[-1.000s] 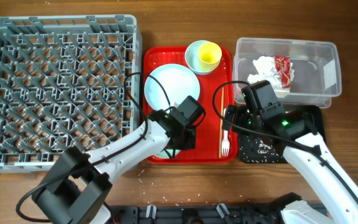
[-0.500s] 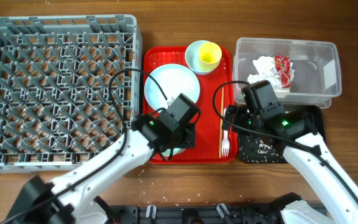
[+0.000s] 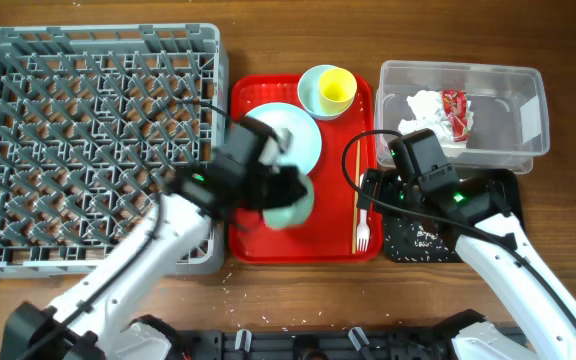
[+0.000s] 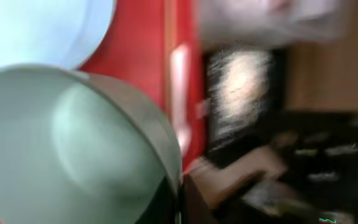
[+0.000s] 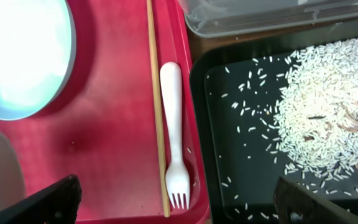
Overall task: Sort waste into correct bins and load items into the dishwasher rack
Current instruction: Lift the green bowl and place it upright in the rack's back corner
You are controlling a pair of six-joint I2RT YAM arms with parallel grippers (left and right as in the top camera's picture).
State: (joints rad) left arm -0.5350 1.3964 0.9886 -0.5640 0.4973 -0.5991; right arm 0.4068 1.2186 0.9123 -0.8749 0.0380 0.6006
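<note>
My left gripper [image 3: 273, 187] is shut on the rim of a mint-blue bowl [image 3: 293, 203] and holds it above the red tray [image 3: 318, 240]. The left wrist view is blurred; the bowl [image 4: 73, 149] fills its left side at my gripper [image 4: 178, 202]. The plate [image 3: 293, 135] lies behind it. The second bowl [image 3: 313, 95] holds the yellow cup [image 3: 337, 88]. Chopsticks [image 3: 356, 190] and the white fork [image 3: 364, 228] lie on the tray's right side. My right gripper [image 3: 381, 192] is open and empty above the fork [image 5: 174, 137] and chopsticks [image 5: 157, 106], with its jaws [image 5: 179, 208] spread wide.
The grey dishwasher rack [image 3: 93, 140] stands left of the red tray. The clear tub [image 3: 498, 90] at back right holds white tissue [image 3: 423, 108] and the red wrapper [image 3: 456, 110]. The black tray [image 3: 408, 240] holds rice [image 5: 319, 118]. Rice grains lie on the table front.
My left arm has risen, lifting the mint-blue bowl off the front of the red tray. The right arm has not moved.
</note>
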